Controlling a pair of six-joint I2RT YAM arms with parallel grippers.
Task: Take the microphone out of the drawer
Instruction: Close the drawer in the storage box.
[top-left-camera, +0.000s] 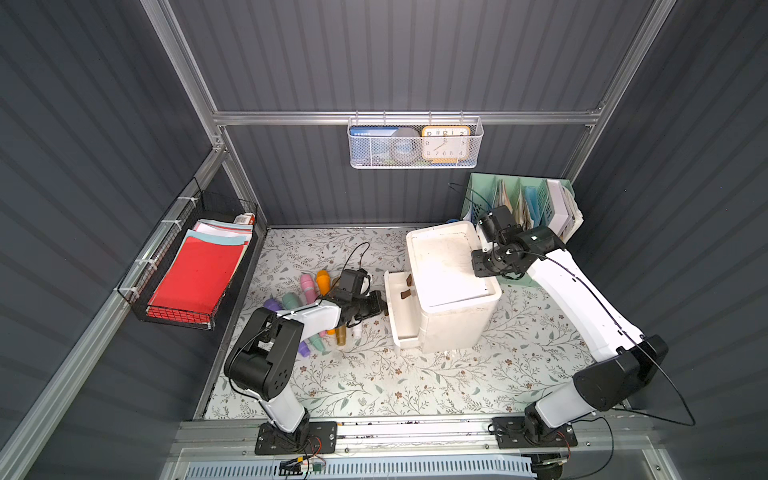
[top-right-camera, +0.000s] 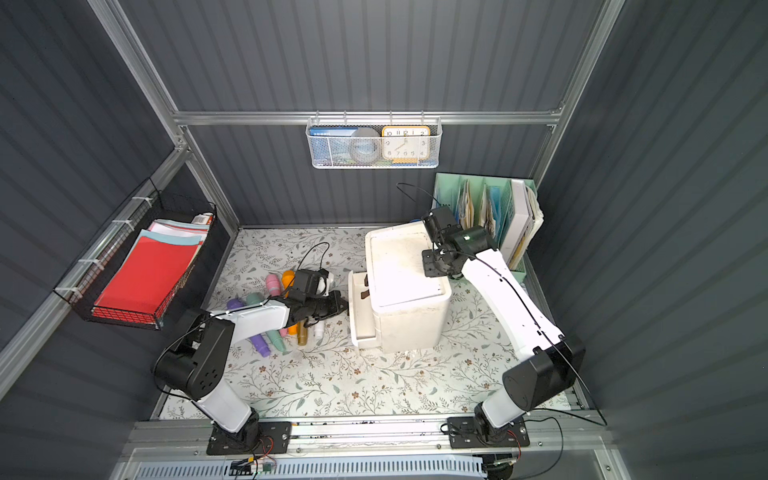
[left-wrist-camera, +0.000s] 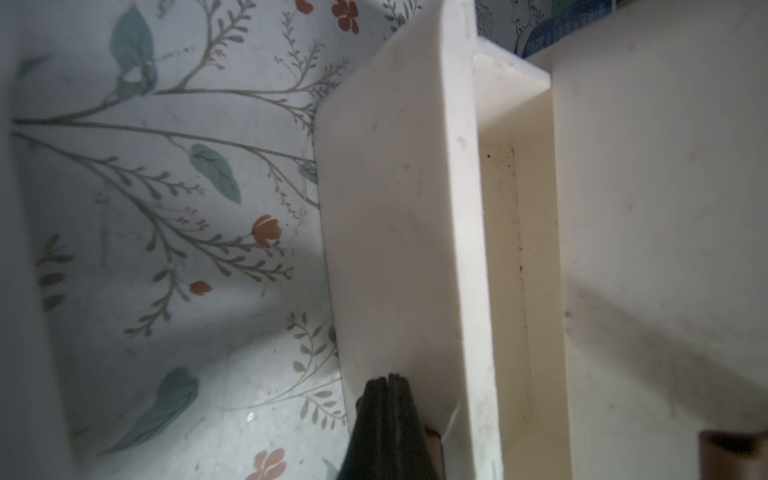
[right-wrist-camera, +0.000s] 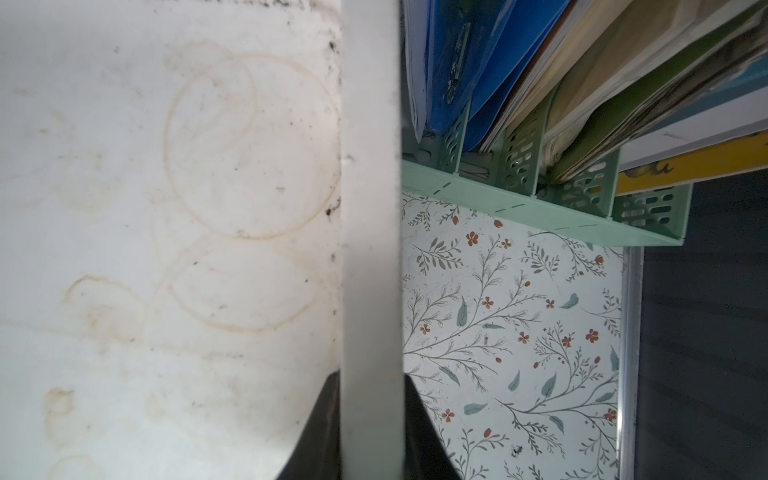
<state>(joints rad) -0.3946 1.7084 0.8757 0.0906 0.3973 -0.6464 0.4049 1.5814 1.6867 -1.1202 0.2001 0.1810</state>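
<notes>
My left gripper (left-wrist-camera: 388, 378) pinched together at the front edge of the open drawer (left-wrist-camera: 395, 208), right gripper (right-wrist-camera: 370, 376) clamped on the cabinet (top-left-camera: 449, 270) rim, bare mat (top-left-camera: 415, 374) before the cabinet, microphone unseen, clock (top-left-camera: 445, 143) numerals legible.

**Inspector A:** Back wall?
**Inspector B:** A white mesh basket (top-left-camera: 360, 154) hangs on the rail. It holds an orange-framed clock (top-left-camera: 445, 143) and a grey tape roll (top-left-camera: 405, 146).
**Inspector A:** Left wall?
**Inspector B:** A black wire basket (top-left-camera: 174, 321), with red sheets (top-left-camera: 195, 274) lying over pale ones.
**Inspector A:** Table?
**Inspector B:** A floral mat (top-left-camera: 415, 382). A mint file rack (right-wrist-camera: 519, 208) stands in the far right corner, packed with folders, including a blue folder (right-wrist-camera: 478, 62).
</notes>
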